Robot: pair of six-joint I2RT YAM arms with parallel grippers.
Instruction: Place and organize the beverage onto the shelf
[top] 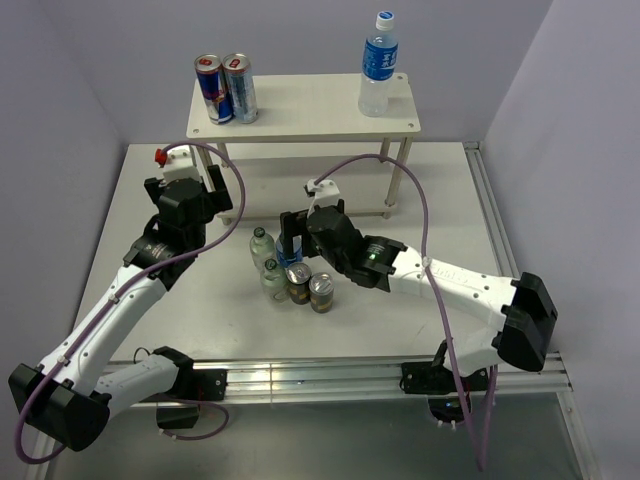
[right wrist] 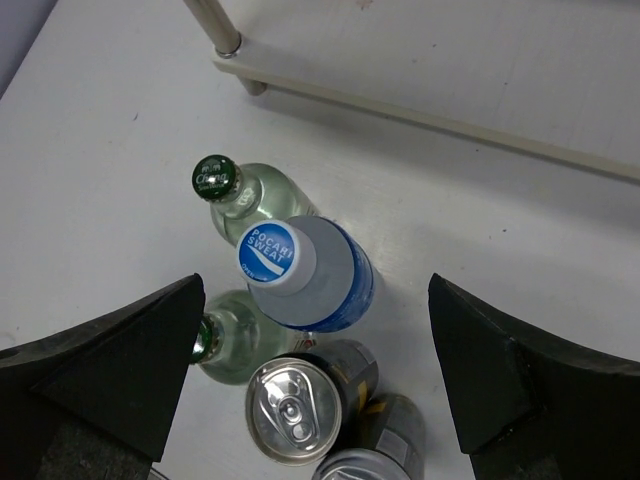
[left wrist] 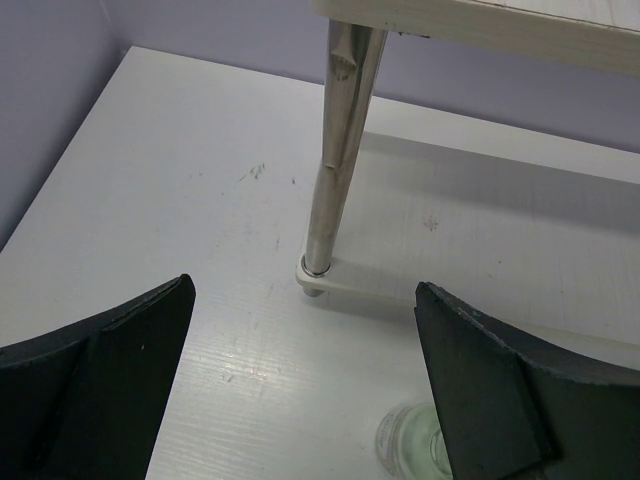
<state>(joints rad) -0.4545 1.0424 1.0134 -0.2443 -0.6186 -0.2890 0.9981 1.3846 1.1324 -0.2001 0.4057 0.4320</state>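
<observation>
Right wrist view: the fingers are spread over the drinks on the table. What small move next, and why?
Probably lower the right gripper straight down around the blue-labelled bottle, then close. Its fingers stand open, with the white cap roughly between them. A green-capped bottle and a can crowd close, so avoid drifting sideways. A matching bottle already stands on the shelf.

Bare shelf (top: 305,105) middle between 2 slim cans (top: 240,88) left and 1 blue-labelled bottle (top: 378,65) right
</observation>
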